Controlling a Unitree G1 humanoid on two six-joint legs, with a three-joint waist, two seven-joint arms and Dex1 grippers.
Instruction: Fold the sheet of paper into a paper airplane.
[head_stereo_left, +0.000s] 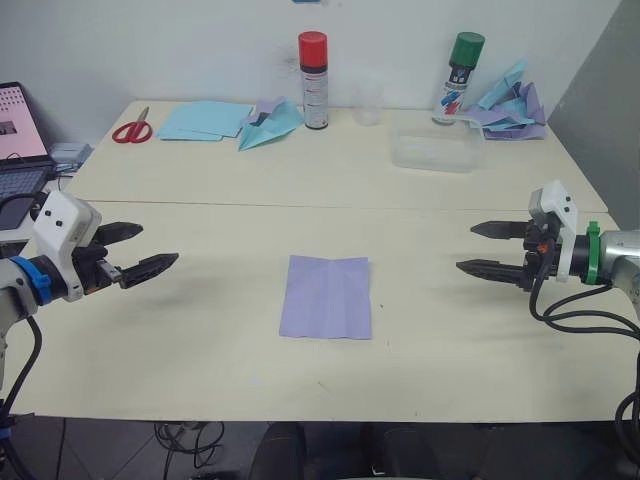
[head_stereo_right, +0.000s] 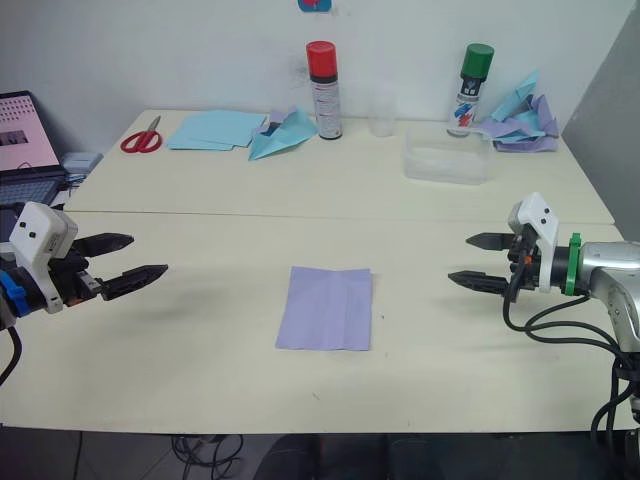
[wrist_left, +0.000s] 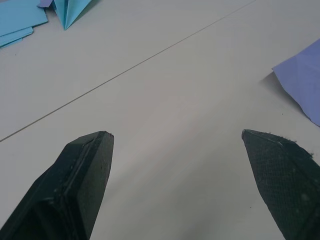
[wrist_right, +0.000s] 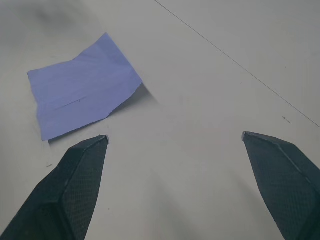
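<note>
The sheet of paper (head_stereo_left: 326, 297) lies flat and faintly creased on the table (head_stereo_left: 200, 320), midway between the two grippers. The left gripper (head_stereo_left: 139, 251) and the right gripper (head_stereo_left: 484, 248) hover well apart from the sheet on either side, each with jaws spread and holding nothing. Far behind the sheet stand a red-capped spray can (head_stereo_left: 314, 80) and a teal-blue paper plane (head_stereo_left: 268, 124).

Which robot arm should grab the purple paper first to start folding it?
Probably the left one, but only just: the right gripper sits a little closer to the sheet of paper than the left gripper does. Both are open, point at the paper and have bare table between.
</note>
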